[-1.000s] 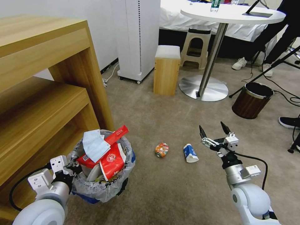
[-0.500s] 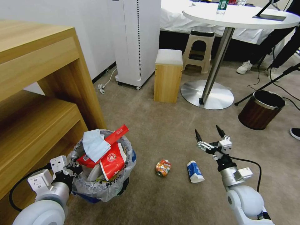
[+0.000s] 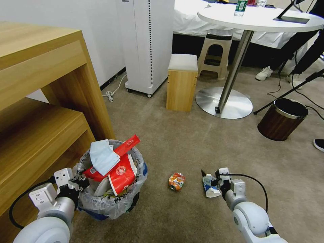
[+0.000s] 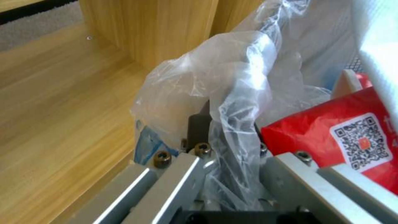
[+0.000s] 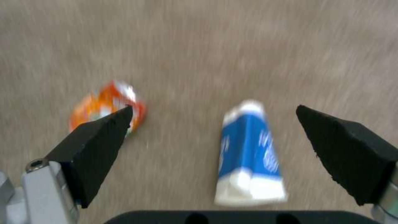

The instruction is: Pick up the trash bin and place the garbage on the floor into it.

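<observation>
Garbage left on the floor (image 3: 189, 141) comes to two pieces, one blue-white paper cup (image 3: 210, 186) on its side and one crushed orange can (image 3: 176, 181) just beside it, both light and easily squashed, so a gentle pinch across the cup's middle looks best. Right gripper (image 5: 215, 140) hangs wide open, empty, straddling the cup, while left gripper (image 4: 226, 149) is clamped on the trash bin (image 3: 111, 199) at its bag-lined rim, one bin heaped full.
</observation>
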Robot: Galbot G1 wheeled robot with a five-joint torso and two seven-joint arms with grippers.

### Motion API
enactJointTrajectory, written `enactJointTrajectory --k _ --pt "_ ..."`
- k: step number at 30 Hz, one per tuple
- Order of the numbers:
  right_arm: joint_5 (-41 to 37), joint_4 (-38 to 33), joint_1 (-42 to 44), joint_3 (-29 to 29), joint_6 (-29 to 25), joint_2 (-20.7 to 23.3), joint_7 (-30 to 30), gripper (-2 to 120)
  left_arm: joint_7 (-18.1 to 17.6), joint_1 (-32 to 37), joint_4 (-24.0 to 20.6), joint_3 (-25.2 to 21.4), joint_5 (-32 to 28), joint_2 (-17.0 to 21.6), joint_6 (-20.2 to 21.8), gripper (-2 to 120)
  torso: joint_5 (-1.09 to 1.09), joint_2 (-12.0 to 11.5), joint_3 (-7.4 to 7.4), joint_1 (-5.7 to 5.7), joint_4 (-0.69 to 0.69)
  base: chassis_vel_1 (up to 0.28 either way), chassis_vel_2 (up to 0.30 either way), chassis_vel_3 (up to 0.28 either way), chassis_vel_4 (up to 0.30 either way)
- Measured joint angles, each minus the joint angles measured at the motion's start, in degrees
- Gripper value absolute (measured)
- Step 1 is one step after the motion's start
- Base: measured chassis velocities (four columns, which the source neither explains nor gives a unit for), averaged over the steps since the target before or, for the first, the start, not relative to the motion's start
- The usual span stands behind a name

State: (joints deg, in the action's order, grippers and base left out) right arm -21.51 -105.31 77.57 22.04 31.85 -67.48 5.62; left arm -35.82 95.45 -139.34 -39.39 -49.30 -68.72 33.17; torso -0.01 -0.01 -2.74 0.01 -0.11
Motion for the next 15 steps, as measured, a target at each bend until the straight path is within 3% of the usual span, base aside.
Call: enactJointTrajectory --k 5,15 --pt "-2.4 3.7 -3.9 -3.5 7.7 0.1 3.0 100 0.0 0.4 -0.2 -0.1 0.0 -0.1 0.0 0 -0.01 0.0 0.0 0.0 0.01 0.0 0.0 0.0 0.0" --pt "-3.9 12.9 -9.7 -7.3 10.6 -1.1 4.8 100 -0.1 1.3 -1.1 0.2 0.9 -0.6 0.0 0 0.01 0.0 -0.01 0.0 0.01 0.0 0.0 0.0 0.0"
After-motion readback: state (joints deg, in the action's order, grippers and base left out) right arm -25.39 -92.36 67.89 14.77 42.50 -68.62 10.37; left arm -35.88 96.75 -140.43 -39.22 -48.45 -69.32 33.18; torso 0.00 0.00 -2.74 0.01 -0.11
